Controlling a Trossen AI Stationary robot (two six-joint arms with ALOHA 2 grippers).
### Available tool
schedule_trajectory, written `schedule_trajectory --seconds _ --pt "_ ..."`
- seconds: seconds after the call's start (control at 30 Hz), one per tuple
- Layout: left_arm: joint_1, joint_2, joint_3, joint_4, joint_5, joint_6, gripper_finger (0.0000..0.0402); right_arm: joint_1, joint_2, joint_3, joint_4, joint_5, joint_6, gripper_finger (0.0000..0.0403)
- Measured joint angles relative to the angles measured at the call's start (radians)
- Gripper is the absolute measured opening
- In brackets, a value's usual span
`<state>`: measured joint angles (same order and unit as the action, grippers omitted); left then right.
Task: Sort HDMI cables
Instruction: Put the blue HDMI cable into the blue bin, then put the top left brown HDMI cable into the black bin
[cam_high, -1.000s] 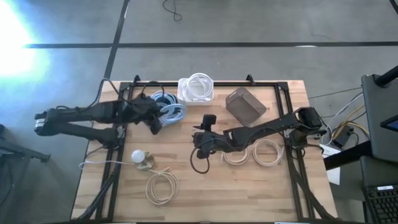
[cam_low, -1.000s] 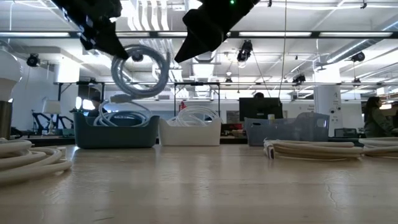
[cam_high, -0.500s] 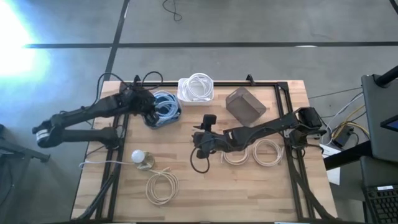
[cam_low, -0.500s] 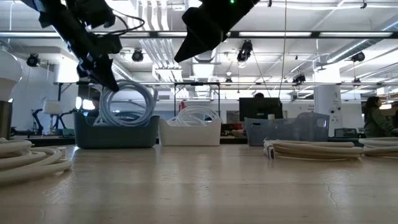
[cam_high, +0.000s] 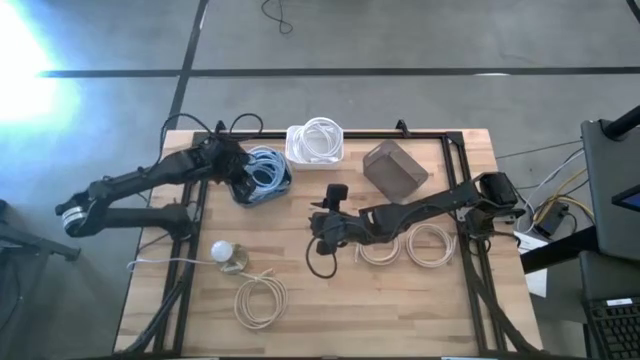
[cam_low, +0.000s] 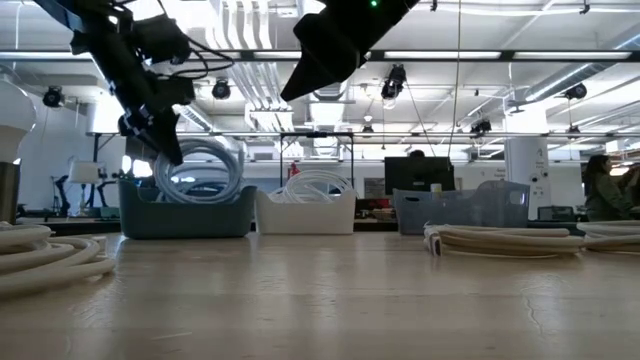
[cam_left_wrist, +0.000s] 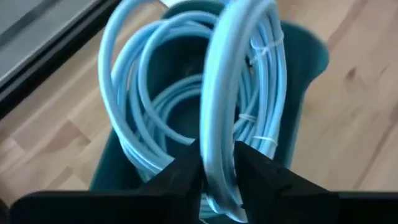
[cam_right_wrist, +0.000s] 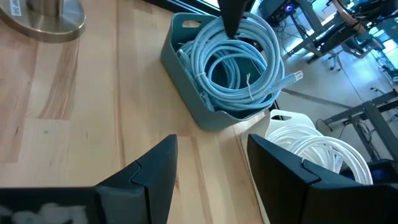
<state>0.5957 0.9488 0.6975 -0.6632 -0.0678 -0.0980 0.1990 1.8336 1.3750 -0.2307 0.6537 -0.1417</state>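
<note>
My left gripper (cam_high: 238, 176) is over the teal bin (cam_high: 272, 188), starting to open around a light blue HDMI coil (cam_left_wrist: 219, 87) that stands on edge inside the bin among other light blue coils (cam_right_wrist: 239, 59). My right gripper (cam_high: 322, 236) hovers open over the table's middle, touching nothing. White coils fill the white bin (cam_high: 318, 142). Two beige coils (cam_high: 430, 245) lie flat on the table beside the right arm. A third beige coil (cam_high: 260, 300) lies near the near edge. My left gripper has the light blue coil's bundled strands (cam_left_wrist: 217, 158) between its two fingers (cam_left_wrist: 184, 177), which lie across the bundle. The coil stands upright and edge-on ahead of the fingers. Its lower part (cam_low: 205, 178) is down behind the teal bin's wall.
An empty grey bin (cam_high: 393, 168) stands to the right of the white bin at the far edge. A round white bulb-like object (cam_high: 224, 253) with a thin loose cord sits near the left edge. Bare wood lies between the bins and the near beige coil.
My left gripper has moved toward the far-left and down to the teal bin, starting to open. The light blue coil, hanging high above the bin a second ago, now sits lowered into it. The right arm has kept still.
</note>
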Motion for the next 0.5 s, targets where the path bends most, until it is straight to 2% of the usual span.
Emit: schedule_trajectory --seconds 0.13,0.33,0.5 --pt "0.0 0.036 -0.001 -0.001 -0.057 0.023 0.0118 -0.001 0.0 0.0 0.0 -0.001 0.003 0.0192" --pt "-0.001 0.046 0.012 -0.046 -0.25 0.044 0.0156 -0.001 0.0 -0.001 0.0 -0.002 0.035 0.0192" --pt "-0.004 0.02 0.024 -0.075 -0.259 0.071 0.0171 -0.001 0.0 -0.001 -0.001 -0.002 0.058 0.0192"
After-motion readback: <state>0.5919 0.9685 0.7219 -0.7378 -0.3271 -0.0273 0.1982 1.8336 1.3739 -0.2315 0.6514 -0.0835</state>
